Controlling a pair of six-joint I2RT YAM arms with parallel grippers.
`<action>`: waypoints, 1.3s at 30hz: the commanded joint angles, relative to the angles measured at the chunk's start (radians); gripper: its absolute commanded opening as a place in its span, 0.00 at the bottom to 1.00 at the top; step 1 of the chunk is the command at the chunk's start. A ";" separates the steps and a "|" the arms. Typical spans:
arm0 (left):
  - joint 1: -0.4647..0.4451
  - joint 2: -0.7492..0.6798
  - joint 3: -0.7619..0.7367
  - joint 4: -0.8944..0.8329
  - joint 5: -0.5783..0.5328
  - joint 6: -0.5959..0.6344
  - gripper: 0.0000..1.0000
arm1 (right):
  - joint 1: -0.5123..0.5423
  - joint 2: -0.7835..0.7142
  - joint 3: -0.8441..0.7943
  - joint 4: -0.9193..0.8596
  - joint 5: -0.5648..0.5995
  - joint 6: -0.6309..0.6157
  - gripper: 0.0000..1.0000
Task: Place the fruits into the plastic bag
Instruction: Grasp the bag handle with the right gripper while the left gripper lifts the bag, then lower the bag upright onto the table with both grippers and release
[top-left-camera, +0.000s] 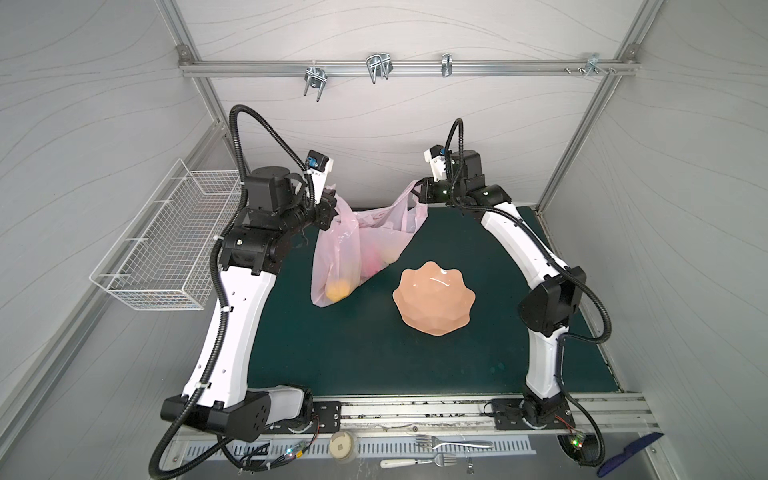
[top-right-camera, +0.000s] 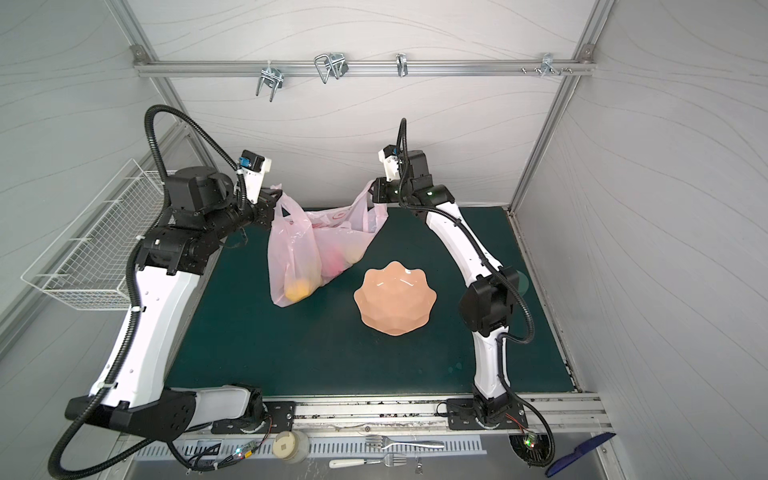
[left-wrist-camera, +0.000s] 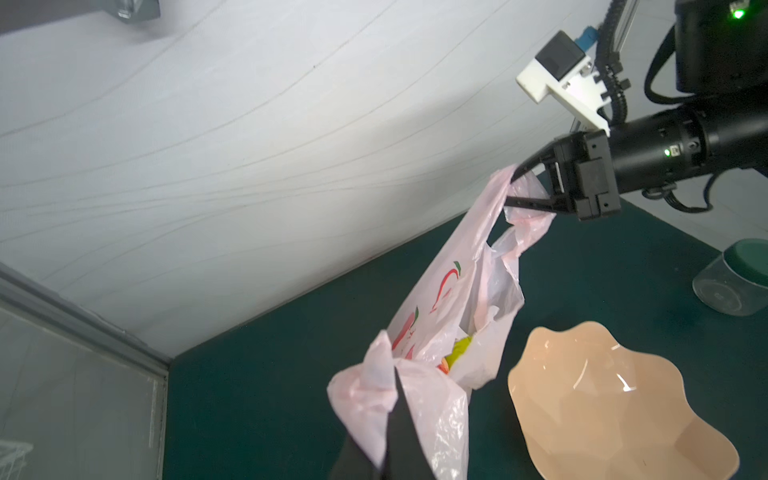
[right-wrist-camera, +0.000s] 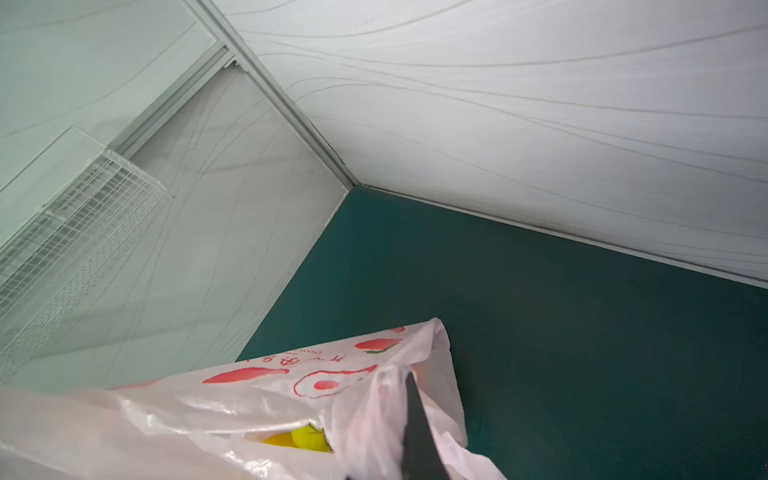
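The pale pink plastic bag hangs stretched between my two grippers, its bottom resting on the green mat. My left gripper is shut on one loop handle. My right gripper is shut on the other handle. Fruits show through the film: a yellow one low on the left side and a pink-red one in the middle. In the right wrist view a yellow-green fruit shows in the bag's mouth.
A peach scalloped bowl stands empty, right of the bag. A clear jar with a dark green lid sits by the right arm. A white wire basket hangs on the left wall. Forks lie beyond the front rail.
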 joint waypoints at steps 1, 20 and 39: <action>0.009 0.018 0.082 0.218 0.068 -0.007 0.00 | -0.029 -0.094 -0.003 0.027 0.040 0.026 0.00; 0.011 0.055 -0.243 0.567 0.250 -0.072 0.00 | -0.176 -0.235 -0.179 0.078 0.288 0.030 0.00; 0.010 0.077 -0.290 0.631 0.295 -0.144 0.00 | -0.198 -0.244 -0.279 0.129 0.203 0.049 0.00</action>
